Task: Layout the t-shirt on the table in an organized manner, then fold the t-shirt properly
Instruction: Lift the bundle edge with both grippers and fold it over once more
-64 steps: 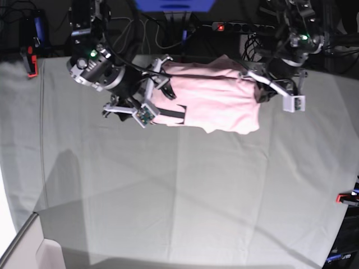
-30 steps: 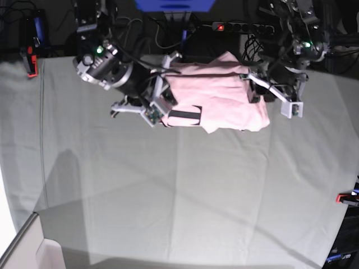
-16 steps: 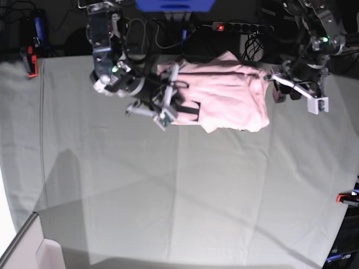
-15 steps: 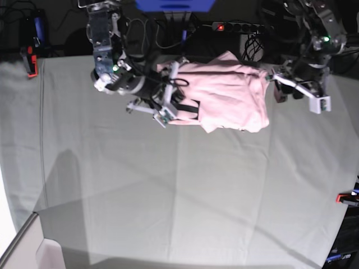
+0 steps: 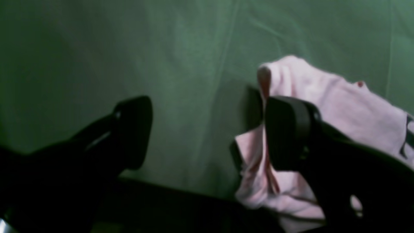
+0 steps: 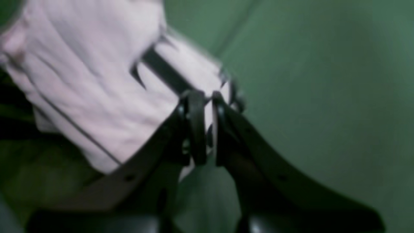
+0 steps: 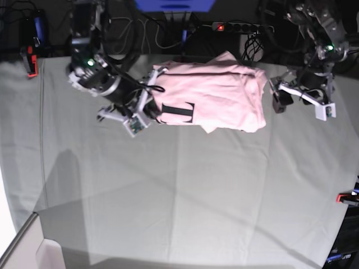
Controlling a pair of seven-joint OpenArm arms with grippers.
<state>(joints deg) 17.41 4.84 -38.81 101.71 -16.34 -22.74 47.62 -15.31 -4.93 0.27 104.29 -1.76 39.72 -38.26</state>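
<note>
The pale pink t-shirt (image 7: 216, 95) lies bunched near the far edge of the table (image 7: 168, 196), with a black letter showing at its left end. In the base view my right gripper (image 7: 151, 110) is at that left end. The right wrist view shows its fingers (image 6: 195, 129) shut on the t-shirt's (image 6: 90, 84) edge beside the black lettering. My left gripper (image 7: 302, 105) hangs just right of the shirt, apart from it. Its jaws stand wide open in the left wrist view (image 5: 207, 132) with only green cloth between them, and the t-shirt (image 5: 343, 106) lies behind its right finger (image 5: 286, 132).
Red clamps sit at the table's far left edge (image 7: 32, 64) and right edge (image 7: 345, 197). A power strip (image 7: 241, 26) and cables lie beyond the far edge. A pale box corner (image 7: 28, 252) shows at the bottom left.
My left gripper has opened, let go of the shirt's right end and drawn off to the right. The right gripper has closed on the left end.
</note>
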